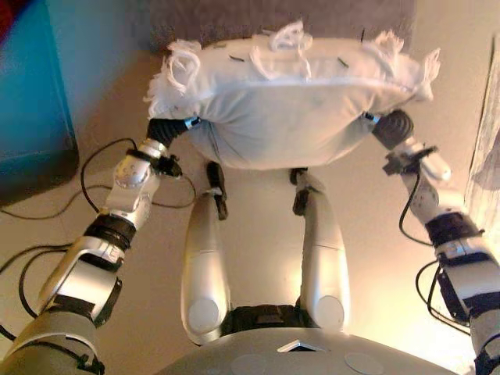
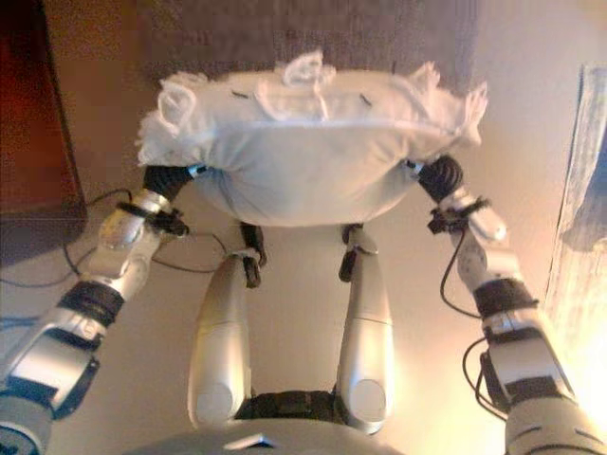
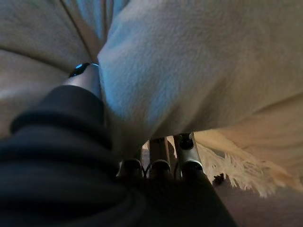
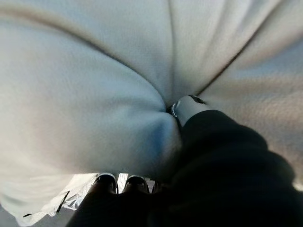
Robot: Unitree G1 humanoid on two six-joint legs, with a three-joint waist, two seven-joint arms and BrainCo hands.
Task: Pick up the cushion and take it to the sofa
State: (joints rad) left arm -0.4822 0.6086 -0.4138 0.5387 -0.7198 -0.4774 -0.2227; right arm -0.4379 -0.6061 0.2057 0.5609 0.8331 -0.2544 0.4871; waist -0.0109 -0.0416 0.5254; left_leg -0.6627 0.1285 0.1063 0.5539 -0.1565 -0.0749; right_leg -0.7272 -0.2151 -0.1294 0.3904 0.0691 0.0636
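A white cushion [image 1: 281, 109] with fringed edges hangs above the floor, carried between both hands. My left hand [image 1: 168, 129] grips its left underside and my right hand [image 1: 393, 127] its right underside. In the left wrist view the thumb [image 3: 85, 78] digs into the fabric while the fingers [image 3: 182, 151] reach under a bulging fold. The right wrist view shows the same pinch, with the thumb [image 4: 187, 108] pressed into the cushion [image 4: 85, 85] and the fingers [image 4: 106, 179] below it. The fingertips are hidden by fabric.
A dark box-like piece of furniture [image 1: 31, 86] stands on the left. A grey textured surface [image 1: 234, 19] runs along the far side beyond the cushion. A pale rug lies on the floor at the right edge. Beige floor [image 1: 258, 234] lies below.
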